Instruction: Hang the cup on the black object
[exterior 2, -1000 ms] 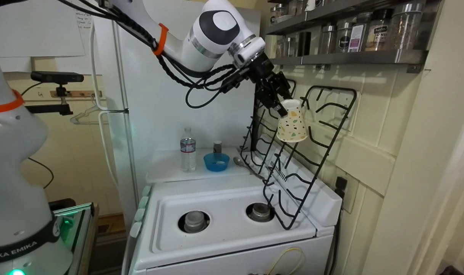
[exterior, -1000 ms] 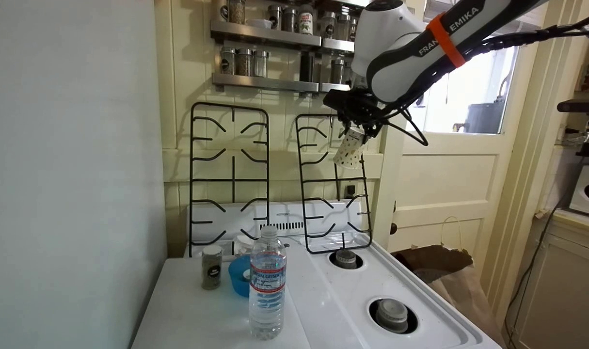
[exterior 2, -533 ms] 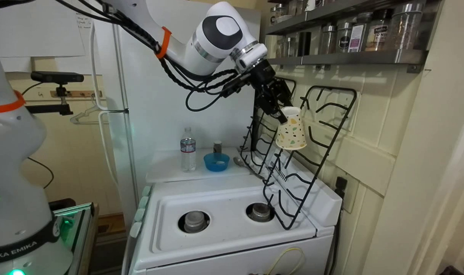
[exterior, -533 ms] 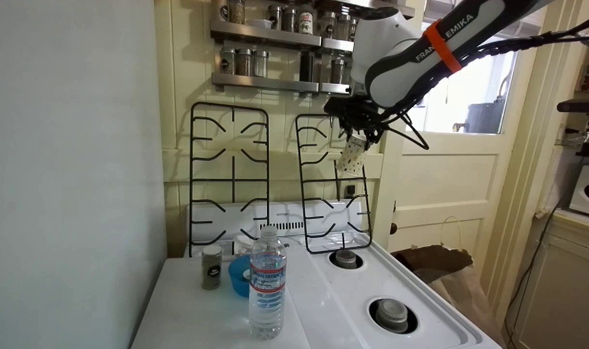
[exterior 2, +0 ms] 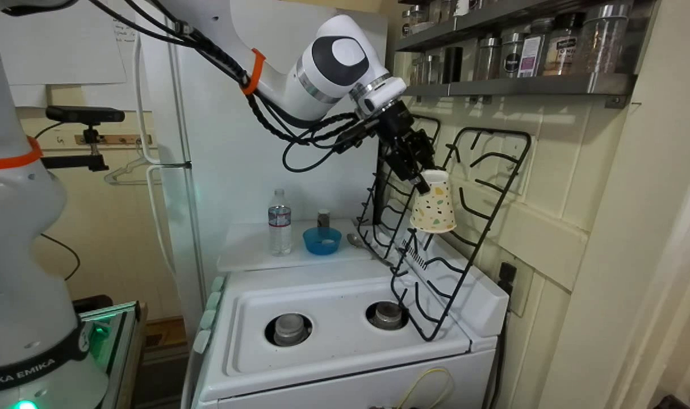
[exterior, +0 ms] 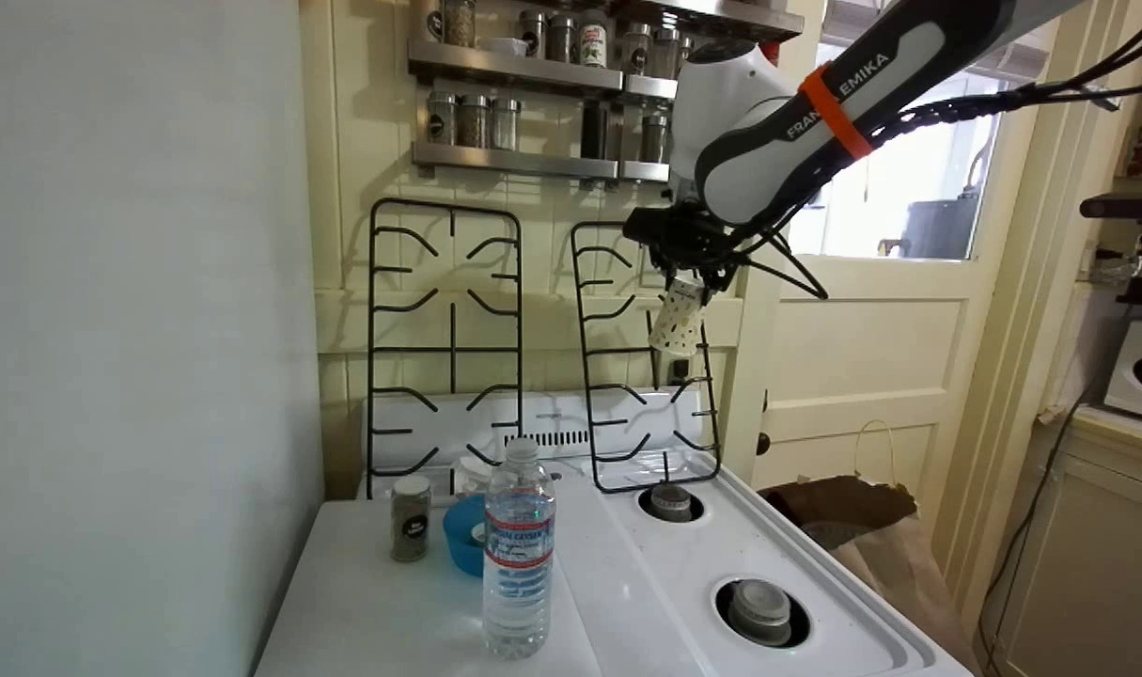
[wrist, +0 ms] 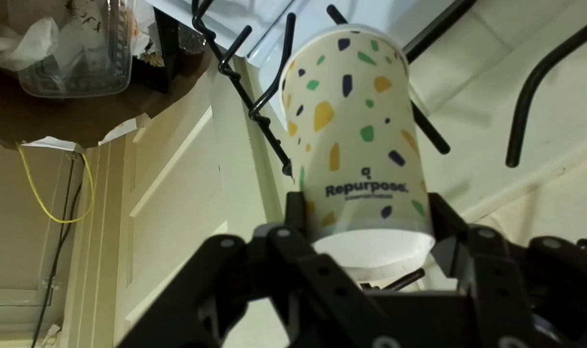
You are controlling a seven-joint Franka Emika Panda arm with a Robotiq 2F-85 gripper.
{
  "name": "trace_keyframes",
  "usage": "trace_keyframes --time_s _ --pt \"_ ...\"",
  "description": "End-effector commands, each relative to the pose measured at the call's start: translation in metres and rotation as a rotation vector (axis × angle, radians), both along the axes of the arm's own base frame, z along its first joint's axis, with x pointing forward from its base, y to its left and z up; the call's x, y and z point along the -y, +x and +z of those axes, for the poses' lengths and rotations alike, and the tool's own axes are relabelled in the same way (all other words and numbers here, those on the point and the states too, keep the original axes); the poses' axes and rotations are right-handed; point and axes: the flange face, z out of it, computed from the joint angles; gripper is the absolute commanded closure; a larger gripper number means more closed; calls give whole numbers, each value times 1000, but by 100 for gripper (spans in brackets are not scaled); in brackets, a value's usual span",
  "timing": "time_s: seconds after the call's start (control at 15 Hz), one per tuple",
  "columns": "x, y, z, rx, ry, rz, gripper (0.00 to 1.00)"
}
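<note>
The cup (exterior: 677,322) is pale cream with coloured speckles; it also shows in an exterior view (exterior 2: 434,205) and in the wrist view (wrist: 356,125). My gripper (wrist: 365,205) is shut around its narrow base end, one finger on each side. The cup tilts with its wide mouth down, away from the gripper. It hangs in front of the upper half of the black object (exterior: 617,351), a stove grate leaning on the wall (exterior 2: 479,244). In the wrist view grate prongs (wrist: 527,92) show beside and behind the cup. Contact between cup and grate cannot be told.
A twin grate (exterior: 453,349) leans alongside. Spice shelves (exterior: 514,160) are above on the wall. A water bottle (exterior: 519,564), a blue bowl (exterior 2: 322,241) and a spice jar (exterior: 410,522) stand on the white surface. Burners (exterior: 760,606) sit on the stove.
My gripper and the cup have moved down in front of the grate, lately slightly toward its middle. The cup stays held. The grate seems to have shifted very slightly.
</note>
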Motion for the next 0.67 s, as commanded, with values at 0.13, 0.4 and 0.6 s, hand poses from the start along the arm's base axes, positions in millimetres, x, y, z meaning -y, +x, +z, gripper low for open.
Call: trace_keyframes --time_s 0.13,0.4,0.6 --pt "-13 -5 -2 -87 -46 60 63" --pt "-19 -18 3 -99 -89 97 63" --pt "-10 -25 19 -61 -89 72 63"
